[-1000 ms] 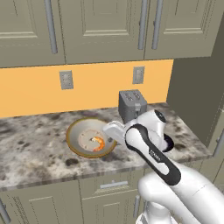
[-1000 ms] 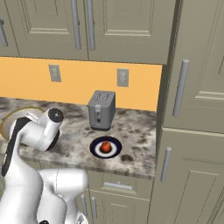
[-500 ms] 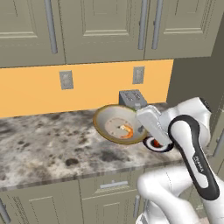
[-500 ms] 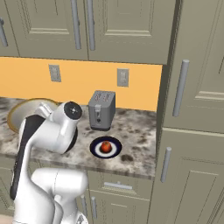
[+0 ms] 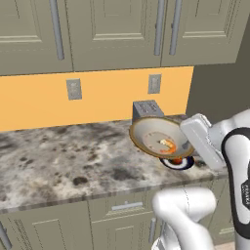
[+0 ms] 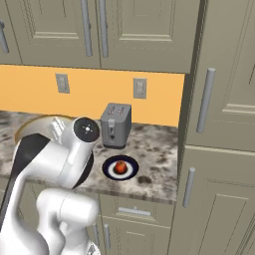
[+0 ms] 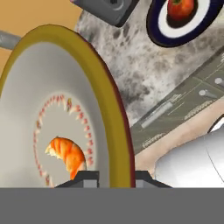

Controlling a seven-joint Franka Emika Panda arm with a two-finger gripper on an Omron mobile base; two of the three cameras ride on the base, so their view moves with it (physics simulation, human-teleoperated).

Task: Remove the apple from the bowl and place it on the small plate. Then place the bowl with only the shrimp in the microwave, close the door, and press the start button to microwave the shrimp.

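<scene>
You see the speckled worktop point(image 5: 63, 156) running under the orange backsplash, with beige cabinets point(image 5: 112, 29) above it. The bowl point(image 5: 158, 137) hangs tilted in the air above the worktop's right end, in front of the toaster point(image 6: 116, 125). Your tool point(image 7: 112, 178) is clamped narrowly on the bowl's gold rim, one finger inside it and one outside, as the hand view shows. The plate point(image 6: 121, 168) sits flat on the worktop just in front of the toaster, partly under the lifted bowl in the left base view. The shrimp point(image 7: 68, 156) lies inside the bowl, low against its pale floor near your fingers. The apple point(image 6: 120, 166) rests on the middle of the plate.
</scene>
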